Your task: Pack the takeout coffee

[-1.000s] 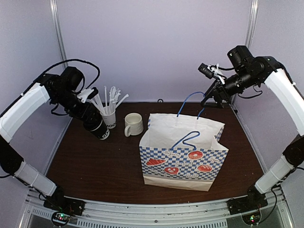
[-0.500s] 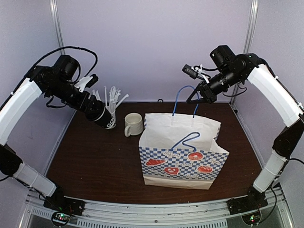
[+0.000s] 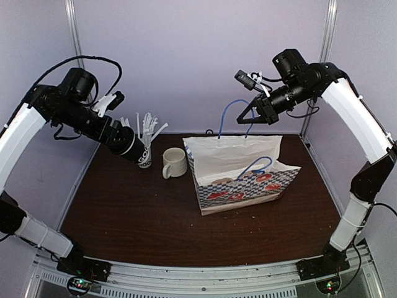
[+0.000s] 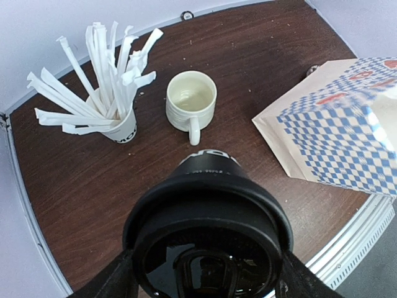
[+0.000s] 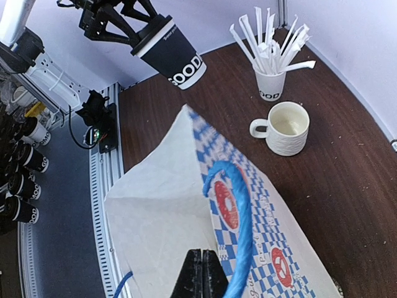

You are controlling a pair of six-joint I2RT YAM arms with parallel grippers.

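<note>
The takeout coffee, a black cup with white lettering and a black lid, hangs tilted above the table's back left. My left gripper is closed round its top, a finger on each side of the lid. From the right wrist the cup shows in the air beyond the bag. The white paper bag with blue checks leans at the table's middle. Its rear blue handle is pulled up by my right gripper, whose fingers are shut together beside the rope.
A white cup full of wrapped straws stands just beside the held cup, and a cream mug stands to its right. The bag's front handle leans in over its open mouth. A rack of dark cups sits off the table's edge.
My right gripper shut on the rear handle and pulled it up and left, tipping the bag back. My left gripper lifted the cup higher beside the straw cup.
</note>
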